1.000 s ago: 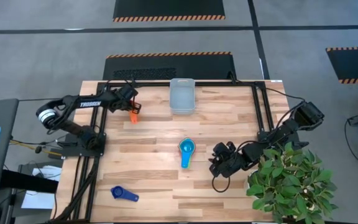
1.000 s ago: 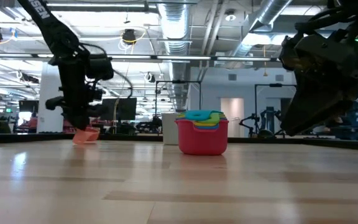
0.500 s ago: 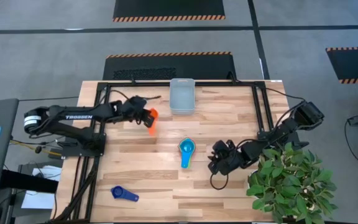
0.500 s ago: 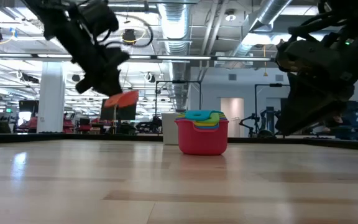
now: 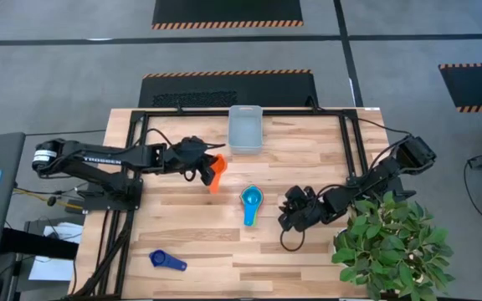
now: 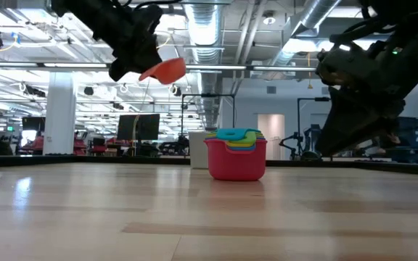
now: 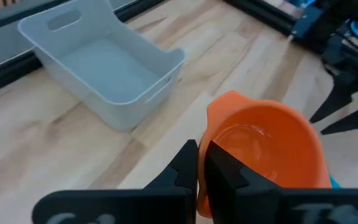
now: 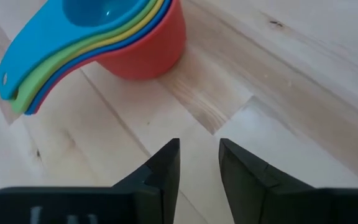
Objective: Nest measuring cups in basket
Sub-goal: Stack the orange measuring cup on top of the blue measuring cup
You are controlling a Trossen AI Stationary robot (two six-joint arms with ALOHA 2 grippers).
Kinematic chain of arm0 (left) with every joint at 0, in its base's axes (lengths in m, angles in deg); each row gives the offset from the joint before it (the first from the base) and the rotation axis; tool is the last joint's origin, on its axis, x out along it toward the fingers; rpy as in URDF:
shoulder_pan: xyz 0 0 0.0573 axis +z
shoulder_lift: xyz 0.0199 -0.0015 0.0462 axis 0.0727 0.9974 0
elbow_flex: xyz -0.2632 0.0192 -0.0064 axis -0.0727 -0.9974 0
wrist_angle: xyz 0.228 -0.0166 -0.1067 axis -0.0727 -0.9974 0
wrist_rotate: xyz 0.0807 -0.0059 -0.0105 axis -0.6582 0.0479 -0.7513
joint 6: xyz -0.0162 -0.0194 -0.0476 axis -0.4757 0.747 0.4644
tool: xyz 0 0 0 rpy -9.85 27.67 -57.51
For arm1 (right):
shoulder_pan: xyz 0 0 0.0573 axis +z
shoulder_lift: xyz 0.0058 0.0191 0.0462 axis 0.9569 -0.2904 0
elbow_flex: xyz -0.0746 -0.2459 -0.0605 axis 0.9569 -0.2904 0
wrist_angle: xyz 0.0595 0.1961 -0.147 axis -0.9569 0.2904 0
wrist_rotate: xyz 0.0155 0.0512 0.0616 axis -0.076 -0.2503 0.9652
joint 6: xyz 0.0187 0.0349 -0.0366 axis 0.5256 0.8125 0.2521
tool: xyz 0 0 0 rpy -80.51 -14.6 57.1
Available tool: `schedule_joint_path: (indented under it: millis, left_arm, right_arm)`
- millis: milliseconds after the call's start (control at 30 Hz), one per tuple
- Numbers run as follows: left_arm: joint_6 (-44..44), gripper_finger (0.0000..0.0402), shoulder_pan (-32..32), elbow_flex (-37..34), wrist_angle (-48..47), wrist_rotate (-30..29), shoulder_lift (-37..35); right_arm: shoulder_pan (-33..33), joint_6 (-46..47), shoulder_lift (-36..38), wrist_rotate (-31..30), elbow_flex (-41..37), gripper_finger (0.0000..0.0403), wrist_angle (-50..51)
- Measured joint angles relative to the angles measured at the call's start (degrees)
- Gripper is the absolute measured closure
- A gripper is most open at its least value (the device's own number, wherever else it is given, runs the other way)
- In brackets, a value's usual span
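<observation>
My left gripper (image 5: 201, 165) (image 7: 200, 163) is shut on the orange measuring cup (image 5: 215, 172) (image 6: 163, 70), high above the table between the basket and the cup stack. The pale basket (image 5: 245, 130) (image 7: 107, 70) rests on its bottom at the far edge. A stack of nested cups (image 5: 250, 201) (image 6: 236, 154) (image 8: 120, 38), red outermost and light blue on top, stands mid-table. One dark blue cup (image 5: 166, 262) lies near the front left. My right gripper (image 5: 289, 216) (image 8: 198, 163) is open, low beside the stack on its right. My left gripper pinches the orange cup between its two fingers at the side of the bowl's rim (image 7: 212, 133). A sliver of orange shows between the fingers, which hide the exact part. The cup is lifted clear of the table, its bowl (image 7: 267, 152) reaching out beyond the fingertips, tilted.
A potted plant (image 5: 392, 242) stands at the table's right front corner, in front of my right arm. A black frame (image 5: 136, 125) runs along the table's far and side edges. Bare wood lies between the stack and the basket.
My left gripper has carried the orange cup up off the table near the far left and moved it right and a little nearer, toward the cup stack. The cup now hangs high and tilted. The stack, the dark blue cup and the basket have stayed put.
</observation>
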Motion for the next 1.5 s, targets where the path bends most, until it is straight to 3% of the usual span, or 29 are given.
schedule_joint_path:
  millis: [233,467,767,1200,1500]
  left_arm:
    - [7.2,0.0396,-1.7,0.0,4.9,0.9,3.1]
    - [8.3,0.0397,-3.3,0.2,12.7,4.8,7.1]
    - [8.3,0.0399,-5.7,4.3,11.7,5.4,12.0]
    - [8.1,0.0399,-8.4,16.3,-2.0,5.1,22.5]
    - [15.4,0.0399,-8.5,17.8,2.8,2.4,27.3]
  right_arm:
    - [0.0,0.0,0.0,-0.4,0.0,0.0281,-0.5]
    - [0.0,-0.3,0.0,-2.0,0.0,0.0284,-0.3]
    - [0.0,-0.4,0.0,-3.3,0.0,0.0284,0.8]
    - [0.0,-0.4,-0.5,-2.9,0.0,0.0285,2.8]
    - [0.0,-0.4,-0.5,-2.9,0.0,0.0285,3.3]
